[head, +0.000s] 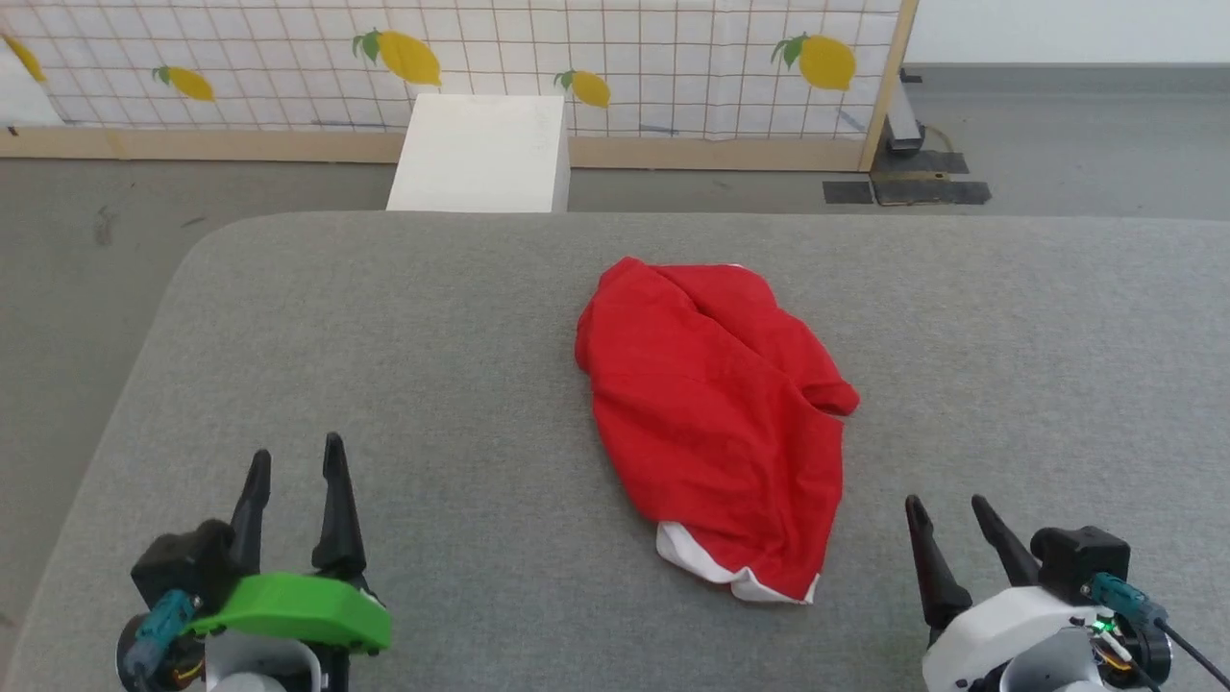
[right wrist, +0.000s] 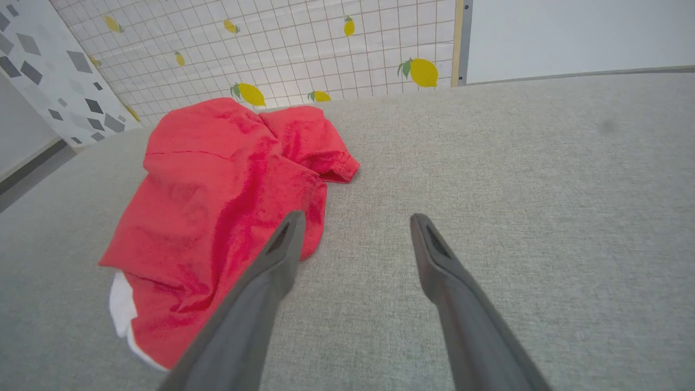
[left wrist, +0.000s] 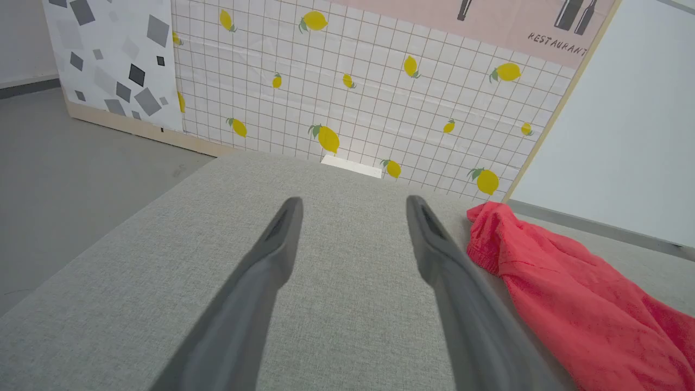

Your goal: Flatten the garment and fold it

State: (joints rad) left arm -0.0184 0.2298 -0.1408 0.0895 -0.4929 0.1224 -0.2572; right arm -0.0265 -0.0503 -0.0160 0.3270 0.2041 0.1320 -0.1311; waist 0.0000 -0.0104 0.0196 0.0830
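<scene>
From the head, the likeliest trouble is lying in the heap itself: the shorts [head: 711,413] are sitting bunched a little toward 3 o'clock of the middle of the grey desk [head: 384,336], layers doubling over one another, so a pinch would probably be catching two thicknesses and dragging the bundle instead of opening it. They are showing bright red and creased, with a white hem [head: 701,569] peeking out at the heap's 6 o'clock; the left jaws at 7 o'clock and the right jaws at 5 o'clock are both standing spread, holding nothing, apart from the cloth. Along the left wrist, the shorts [left wrist: 570,304] are trailing off at 4 o'clock beside the spread jaws, a puckered edge [left wrist: 480,252] facing this side, so a reach from here would be risking a loose fold rather than a true corner. Along the right wrist, the shorts [right wrist: 217,206] are spreading from 9 to 11 o'clock and one tip of the spread jaws is overlapping the red edge, touching or not I cannot tell; closing here could be snagging the cloth early.
</scene>
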